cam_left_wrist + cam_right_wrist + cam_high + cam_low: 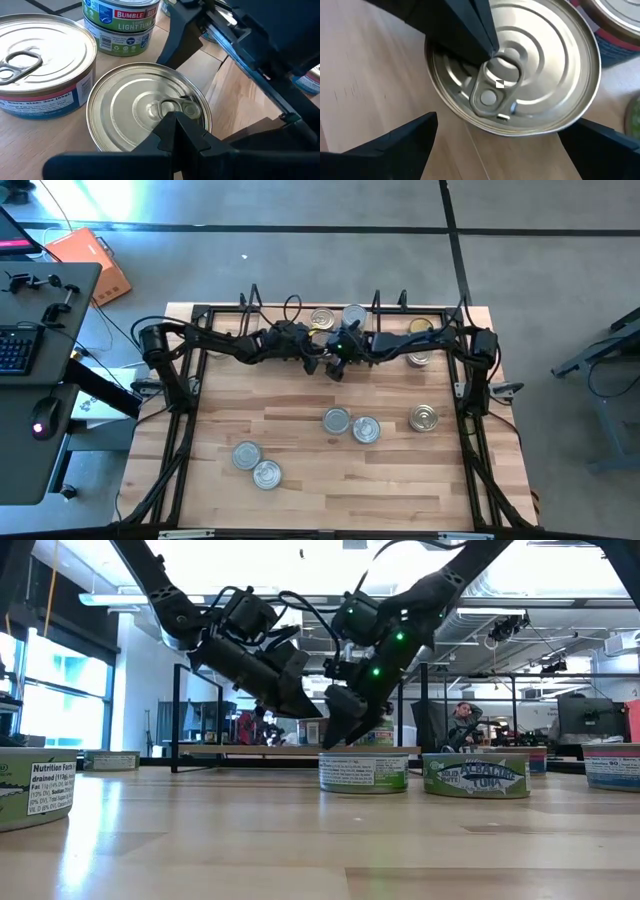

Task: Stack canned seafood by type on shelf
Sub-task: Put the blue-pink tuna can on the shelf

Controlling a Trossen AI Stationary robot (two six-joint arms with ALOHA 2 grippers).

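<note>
At the back by the shelf point(300, 310), the shut left gripper point(175, 125) pokes a silver-topped tin's point(515, 65) pull-tab while the wide-open, empty right gripper point(505, 145) straddles it, so they could easily collide.

Two black jointed arms point(240, 343) – looped black cables, green indicator lights – dark wedge-shaped fingers point(175, 137).
</note>
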